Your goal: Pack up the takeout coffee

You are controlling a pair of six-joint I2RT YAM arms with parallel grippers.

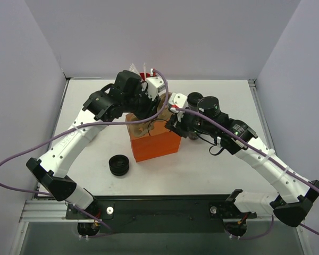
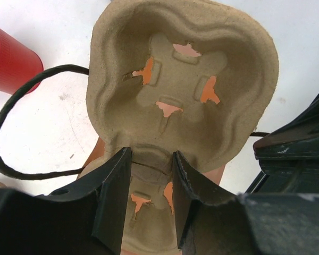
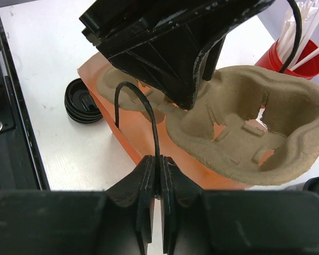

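Tray over the bag, both tools clamped

Bench [image 1: 202, 170] first: white, walled on three sides, with the two arms reaching in from the near edge and meeting in the middle. The left arm [image 1: 69, 141] bends in from the left and the right arm [image 1: 266, 159] from the right, both ending above the orange bag [image 1: 154, 143], which stands upright near the centre.

A pulp tray [image 2: 244, 69] lies tilted across the bag's mouth. One end sits low over the opening and the other juts past the bag's far edge towards the back. Orange shows through the slots in its cells.

The left tool [image 2: 150, 159] is closed on the tray, one finger on each side of a ridge at its middle. The right tool [image 3: 157, 162] is pinched tight on the bag's black cord handle [image 3: 154, 130], which arches up from the bag's rim into the fingers. The two tools are very close, the left just above and beyond the right.

One black lidded cup [image 1: 195, 99] stands on the bench outside the bag, just beyond the right arm's wrist. From here I cannot tell whether another cup stands beside it.

A low stack of black lids [image 1: 118, 164] rests on the bench left of the bag, near the front. A red cup [image 2: 10, 61] holding white straws [image 3: 303, 21] stands behind the bag.
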